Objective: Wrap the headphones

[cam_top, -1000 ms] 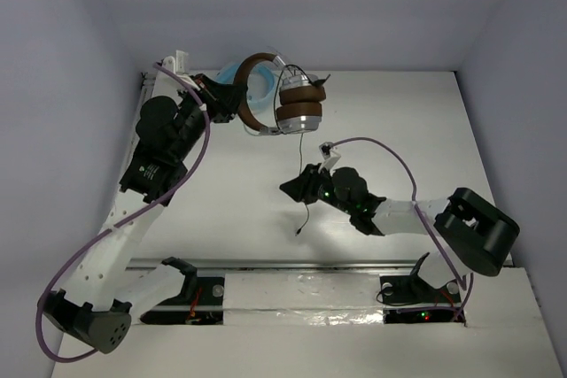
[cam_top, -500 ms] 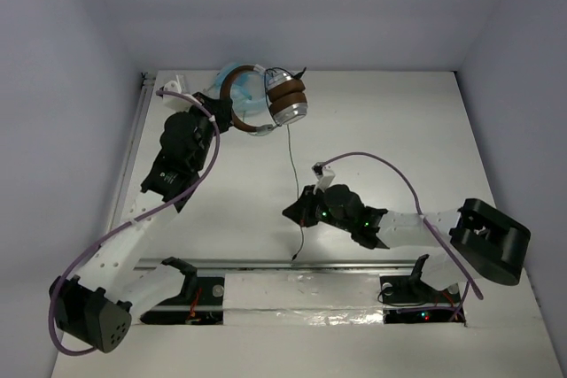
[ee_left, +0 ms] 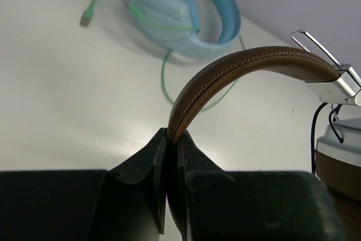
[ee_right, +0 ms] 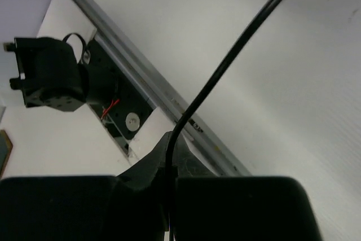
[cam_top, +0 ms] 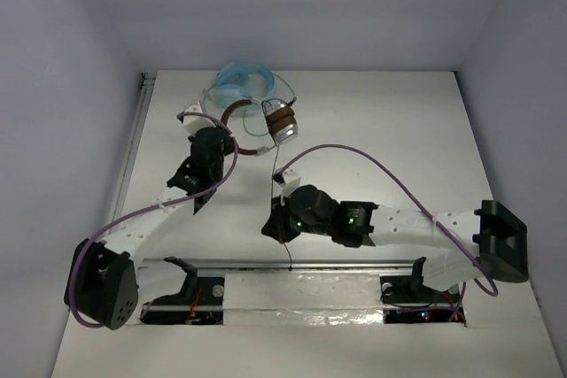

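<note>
The headphones [cam_top: 280, 123] have a brown headband [ee_left: 237, 69], brown pads and silver cups. They are held at the back middle of the table. My left gripper [cam_top: 232, 141] is shut on the headband; in the left wrist view the band rises from between my closed fingers [ee_left: 152, 156]. The thin black cable [cam_top: 275, 173] runs from the cups down to my right gripper [cam_top: 276, 221]. The right gripper is shut on the cable [ee_right: 225, 66], which passes between its fingers [ee_right: 152, 165]. The cable's loose end hangs below toward the rail [cam_top: 289, 258].
Light blue headphones [cam_top: 237, 80] with a greenish cable [ee_left: 169, 77] lie at the back, just behind the brown ones. A metal rail [cam_top: 354, 265] and the arm bases run along the near edge. Walls enclose the table on three sides.
My left gripper has carried the headphones down and toward the near side, off the blue pair. My right gripper has moved left and nearer, still gripping the cable.
</note>
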Action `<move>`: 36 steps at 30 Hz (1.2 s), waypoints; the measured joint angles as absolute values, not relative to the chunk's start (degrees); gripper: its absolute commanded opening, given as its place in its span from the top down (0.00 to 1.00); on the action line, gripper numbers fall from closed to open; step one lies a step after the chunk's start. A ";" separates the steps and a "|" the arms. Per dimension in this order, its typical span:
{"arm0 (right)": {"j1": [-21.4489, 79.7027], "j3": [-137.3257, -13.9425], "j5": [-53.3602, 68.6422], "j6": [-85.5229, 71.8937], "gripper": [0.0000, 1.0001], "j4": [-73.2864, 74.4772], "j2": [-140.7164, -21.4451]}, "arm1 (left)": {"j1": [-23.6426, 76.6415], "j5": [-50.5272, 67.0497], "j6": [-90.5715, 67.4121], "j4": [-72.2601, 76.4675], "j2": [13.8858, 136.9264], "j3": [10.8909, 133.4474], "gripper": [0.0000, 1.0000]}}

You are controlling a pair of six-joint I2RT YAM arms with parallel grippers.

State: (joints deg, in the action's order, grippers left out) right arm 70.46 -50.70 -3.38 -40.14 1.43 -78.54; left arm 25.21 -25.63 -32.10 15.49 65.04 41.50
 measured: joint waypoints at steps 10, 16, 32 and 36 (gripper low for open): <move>73.21 -58.35 -3.05 -35.20 1.00 14.92 -82.17 | 32.12 -25.28 -32.36 16.43 68.34 37.08 1.00; 73.21 -66.15 -7.66 -30.57 1.00 22.87 -83.57 | 35.46 -23.27 -29.63 15.79 68.55 37.08 1.00; 69.52 -73.45 -15.07 -17.37 1.00 39.90 -81.87 | 39.03 -15.68 -25.63 6.42 65.04 30.04 1.00; 68.95 -73.45 -18.24 -15.14 1.00 42.28 -81.23 | 39.79 -14.61 -25.63 5.61 62.26 28.34 1.00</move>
State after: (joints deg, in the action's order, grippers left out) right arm 68.95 -73.45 -18.24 -15.14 42.28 -81.23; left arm 39.79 -14.61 -25.63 5.61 62.26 28.34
